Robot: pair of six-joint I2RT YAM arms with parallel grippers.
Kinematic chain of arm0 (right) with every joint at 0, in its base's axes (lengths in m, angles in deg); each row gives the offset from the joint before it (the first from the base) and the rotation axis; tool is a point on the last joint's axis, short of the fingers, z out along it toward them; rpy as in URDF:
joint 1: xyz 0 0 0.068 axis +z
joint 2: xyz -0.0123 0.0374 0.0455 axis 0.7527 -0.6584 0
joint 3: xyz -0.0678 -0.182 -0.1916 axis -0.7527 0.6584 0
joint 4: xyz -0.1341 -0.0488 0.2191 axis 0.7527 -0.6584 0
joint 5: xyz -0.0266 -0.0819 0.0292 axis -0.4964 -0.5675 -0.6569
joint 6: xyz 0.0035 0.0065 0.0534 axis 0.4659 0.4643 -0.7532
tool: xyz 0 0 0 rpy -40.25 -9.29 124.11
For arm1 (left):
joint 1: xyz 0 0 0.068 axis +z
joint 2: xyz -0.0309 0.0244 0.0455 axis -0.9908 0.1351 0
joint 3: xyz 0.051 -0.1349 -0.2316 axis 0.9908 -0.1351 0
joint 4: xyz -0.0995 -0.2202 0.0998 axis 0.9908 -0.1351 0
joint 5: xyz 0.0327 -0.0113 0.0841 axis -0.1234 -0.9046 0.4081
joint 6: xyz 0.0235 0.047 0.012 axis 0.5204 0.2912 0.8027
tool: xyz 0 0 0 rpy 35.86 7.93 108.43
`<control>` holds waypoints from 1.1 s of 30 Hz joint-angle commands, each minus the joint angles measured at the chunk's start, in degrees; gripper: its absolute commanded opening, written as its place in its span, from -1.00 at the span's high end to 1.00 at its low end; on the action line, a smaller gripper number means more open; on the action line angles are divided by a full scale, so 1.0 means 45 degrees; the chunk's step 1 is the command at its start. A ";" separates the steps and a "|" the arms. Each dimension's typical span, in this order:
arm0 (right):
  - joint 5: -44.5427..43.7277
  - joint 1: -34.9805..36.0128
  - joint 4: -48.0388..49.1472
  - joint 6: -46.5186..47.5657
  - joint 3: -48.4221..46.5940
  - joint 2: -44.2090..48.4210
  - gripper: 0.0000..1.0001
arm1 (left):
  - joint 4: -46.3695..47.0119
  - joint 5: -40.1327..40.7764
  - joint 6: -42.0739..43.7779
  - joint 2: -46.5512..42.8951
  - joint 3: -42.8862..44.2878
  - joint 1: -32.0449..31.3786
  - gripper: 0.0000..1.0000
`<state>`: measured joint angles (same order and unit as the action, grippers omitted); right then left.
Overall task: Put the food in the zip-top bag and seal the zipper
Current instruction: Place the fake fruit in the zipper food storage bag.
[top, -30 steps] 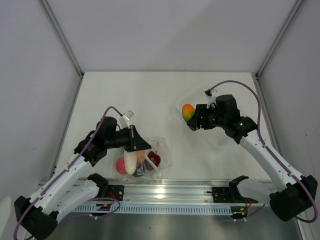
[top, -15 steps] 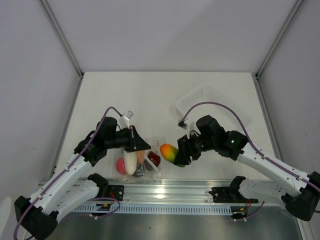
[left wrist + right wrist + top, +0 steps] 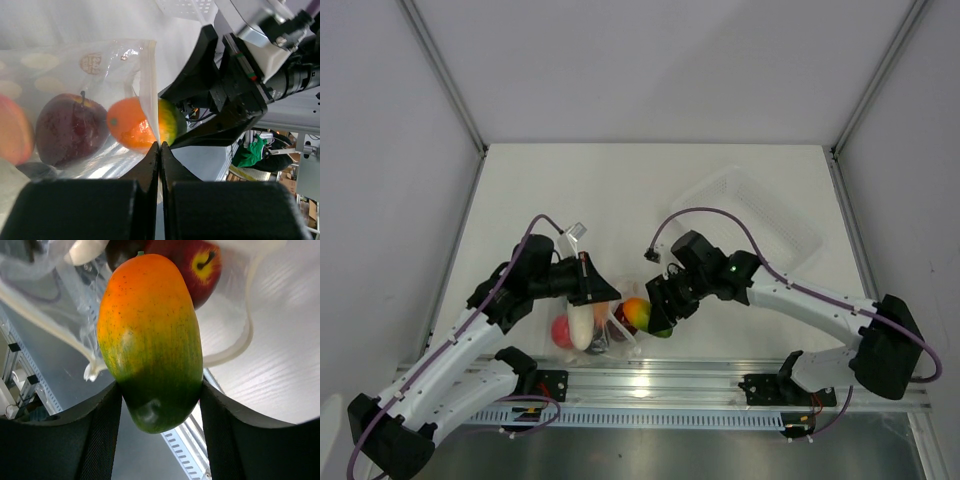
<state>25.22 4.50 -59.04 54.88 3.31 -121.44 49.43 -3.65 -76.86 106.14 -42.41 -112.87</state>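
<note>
Right gripper (image 3: 159,412) has its pads (image 3: 97,440) clamped on the green end of the mango (image 3: 150,335), one finger on each side and spread about as wide as the fruit, with the orange end poking forward. It looks like hard, smooth toy plastic, so probably light and a bit slippery. Gripping across the fat middle rather than the taper seems the safer hold, since the rounded end could squirt out. The mango is right at the mouth of the zip-top bag (image 3: 65,60), orange tip apparently just past the edge and the green half outside. The left gripper (image 3: 159,167) has its fingers pressed flat together on a pinch of the bag's mouth edge, holding it up and open. The film is thin, crinkly and floppy, so I'd guess it folds in if that pinch goes slack. The lip is the only sensible place to grab it. Inside sit the apple (image 3: 65,130) and the radish (image 3: 582,322), with a darker piece underneath. I can't really pick out the zipper, but the mouth is clearly unsealed. The clear tray (image 3: 760,215) sits well off to the right.
</note>
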 commanded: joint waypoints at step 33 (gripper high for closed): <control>0.1441 0.0631 0.6193 -0.2885 -0.0733 -0.3430 -0.36 | -0.0333 0.0140 0.0123 -0.0609 0.0640 -0.0068 0.99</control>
<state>28.63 6.29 -36.31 43.30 -0.34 -136.39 47.00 -3.06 -76.82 104.33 -41.64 -112.87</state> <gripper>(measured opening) 0.664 0.003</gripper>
